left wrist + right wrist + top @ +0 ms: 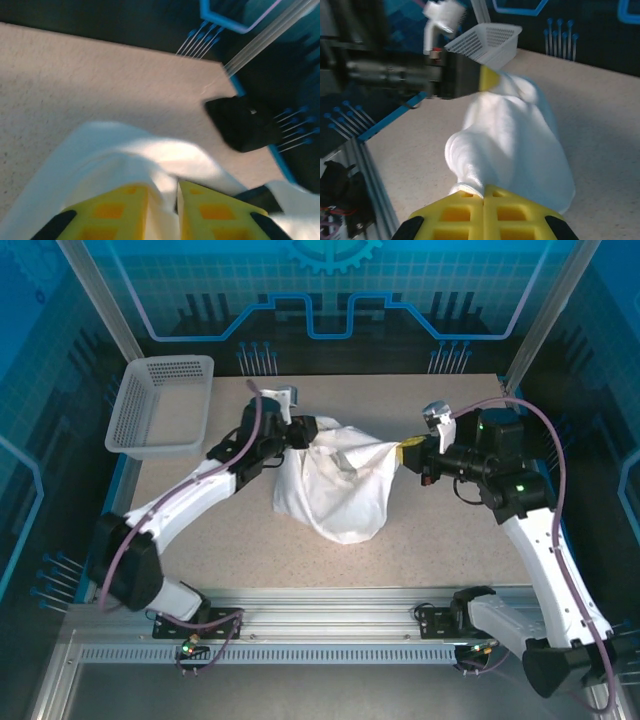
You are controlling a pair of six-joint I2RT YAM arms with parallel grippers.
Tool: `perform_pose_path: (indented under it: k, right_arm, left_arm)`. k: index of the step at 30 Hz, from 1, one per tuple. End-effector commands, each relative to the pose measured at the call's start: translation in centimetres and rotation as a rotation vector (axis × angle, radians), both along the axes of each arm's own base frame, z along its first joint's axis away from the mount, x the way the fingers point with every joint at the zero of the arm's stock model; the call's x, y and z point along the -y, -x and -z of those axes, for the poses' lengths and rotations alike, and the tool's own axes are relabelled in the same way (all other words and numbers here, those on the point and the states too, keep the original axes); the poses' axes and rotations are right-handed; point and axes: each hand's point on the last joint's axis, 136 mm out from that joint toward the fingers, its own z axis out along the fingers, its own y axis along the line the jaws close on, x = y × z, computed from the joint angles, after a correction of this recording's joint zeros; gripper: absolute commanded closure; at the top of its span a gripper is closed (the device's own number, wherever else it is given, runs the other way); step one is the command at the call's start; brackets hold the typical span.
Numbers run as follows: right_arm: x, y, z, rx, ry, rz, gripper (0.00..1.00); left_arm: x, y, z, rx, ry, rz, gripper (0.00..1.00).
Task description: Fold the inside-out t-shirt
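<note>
The inside-out t-shirt (335,485) — white, wrinkled — sags bunched, both ends lifted.

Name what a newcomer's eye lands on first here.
The white inside-out t-shirt hangs bunched over mid-table, strung between the two arms. The right gripper pinches its right edge, and the left gripper has cloth between its fingers at the shirt's far left corner. A white mesh basket sits at the table's far left.
</note>
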Motion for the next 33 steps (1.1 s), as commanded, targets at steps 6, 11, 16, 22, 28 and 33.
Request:
perform_pose_path:
  k: [6,11,16,22,28,33]
  right_arm:
    - [-2.1,-0.8,3.3,-0.172,-0.112,-0.058,1.0]
    - [-2.8,-1.1,4.4,-0.193,-0.105,-0.067,1.0]
    - [-2.8,-1.3,4.6,-0.205,-0.089,-0.059,1.0]
    - [-3.5,-1.3,4.4,-0.221,-0.093,-0.074,1.0]
    - [-2.1,-3.2,6.4,-0.314,0.014,0.077,0.88]
    - [2.7,-2.5,10.4,-0.33,0.232,0.306,0.57]
  left_arm:
    - [1.0,5.5,1.0,-0.037,0.008,0.121,0.43]
    - [5.7,11.2,0.8,-0.076,0.23,0.408,0.35]
    - [9.3,14.3,1.1,-0.002,0.154,0.601,0.36]
    - [12.4,14.2,1.4,0.038,0.095,0.685,0.47]
    - [12.5,13.1,1.3,0.063,0.059,0.667,0.92]
    - [10.2,12.7,1.3,0.049,0.113,0.621,0.98]
